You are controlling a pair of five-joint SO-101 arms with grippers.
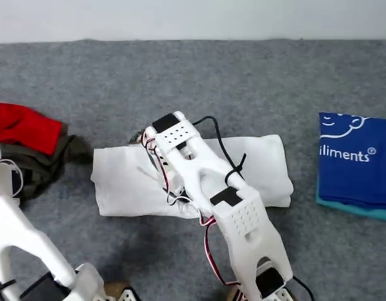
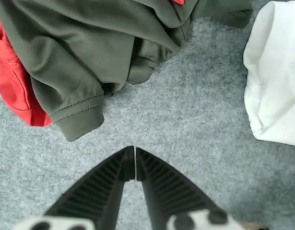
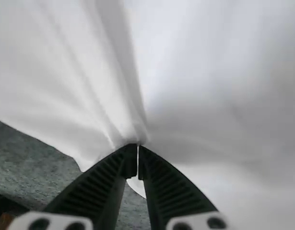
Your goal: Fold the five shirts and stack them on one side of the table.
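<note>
White shirt (image 1: 120, 182), lying partly folded mid-desk (image 1: 243, 75), has an edge pinched in the right end effector (image 3: 137, 154), seemingly for another fold, while the left end effector (image 2: 135, 163) hangs closed and empty near the olive shirt (image 2: 89, 52).

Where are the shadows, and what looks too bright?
High view: a soft shadow on the table below the white shirt. Right wrist view: that shirt very bright, faint fold shading by the right gripper. Left wrist view: even light, dark creases in the olive shirt.
</note>
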